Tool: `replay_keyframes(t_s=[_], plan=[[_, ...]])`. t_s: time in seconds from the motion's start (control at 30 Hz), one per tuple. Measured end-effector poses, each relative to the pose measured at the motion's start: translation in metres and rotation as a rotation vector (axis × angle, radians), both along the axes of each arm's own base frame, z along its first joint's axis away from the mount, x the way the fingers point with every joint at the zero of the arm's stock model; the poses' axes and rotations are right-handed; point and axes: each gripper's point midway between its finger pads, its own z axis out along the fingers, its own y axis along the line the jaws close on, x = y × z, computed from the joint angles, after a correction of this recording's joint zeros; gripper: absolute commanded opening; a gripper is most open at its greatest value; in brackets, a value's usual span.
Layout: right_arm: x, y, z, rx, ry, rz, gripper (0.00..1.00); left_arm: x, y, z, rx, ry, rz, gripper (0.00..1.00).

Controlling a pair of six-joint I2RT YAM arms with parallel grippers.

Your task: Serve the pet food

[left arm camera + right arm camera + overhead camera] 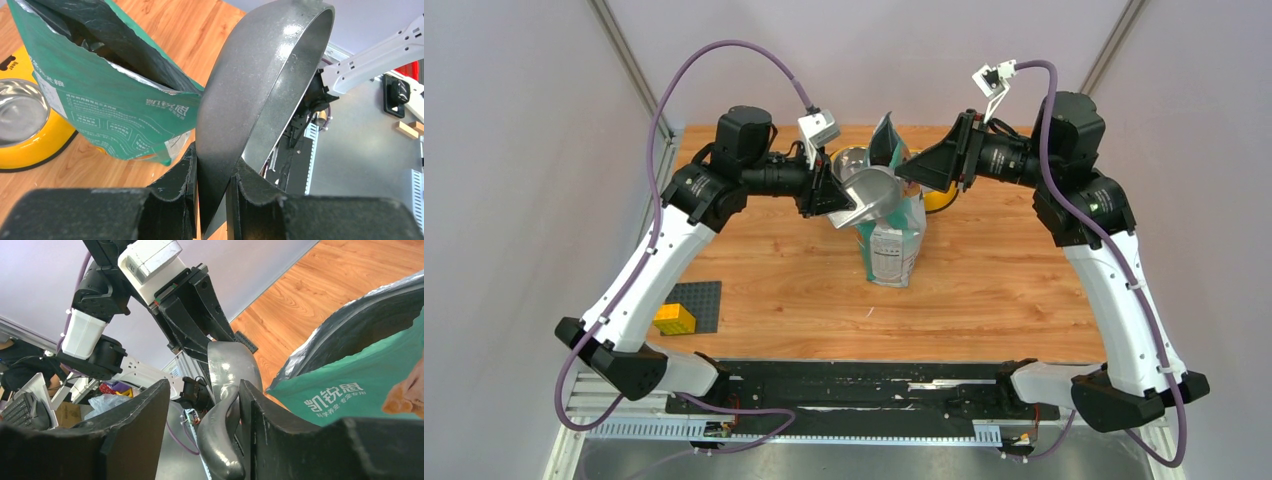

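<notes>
A grey scoop (871, 193) hangs tilted above the table, and my left gripper (212, 165) is shut on its narrow end. The scoop's bowl (265, 75) stands on edge beside the open teal-green pouch (110, 100), which stands upright (892, 240). The pet food is hidden inside the pouch. My right gripper (202, 390) is at the pouch's mouth (911, 167), open. A curved edge of the scoop (225, 435) lies between its fingers, against one of them (260, 415), with a gap to the other finger.
The yellow feeder (45, 147) with a steel bowl (17, 110) stands just behind the pouch. A dark baseplate (701, 300) with a yellow brick (674, 320) lies at the table's near left. The arms' base rail (854, 395) runs along the front.
</notes>
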Motion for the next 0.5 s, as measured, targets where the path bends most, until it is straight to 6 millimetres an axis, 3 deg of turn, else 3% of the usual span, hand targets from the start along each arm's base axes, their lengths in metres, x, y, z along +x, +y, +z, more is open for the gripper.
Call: replay_keyframes(t_s=[0.27,0.4,0.5], plan=[[-0.0008,-0.0021,-0.0071,-0.012,0.013,0.022,0.36,-0.0023,0.0014,0.0000,0.010,-0.007,-0.007,0.00],[-0.0025,-0.0021,-0.0088,-0.020,0.005,0.033,0.45,-0.0036,0.0028,0.0011,0.017,-0.012,-0.010,0.00],[-0.0043,-0.0023,-0.0109,-0.030,0.002,0.042,0.46,-0.0031,0.0043,-0.0003,0.026,-0.010,-0.002,0.00]])
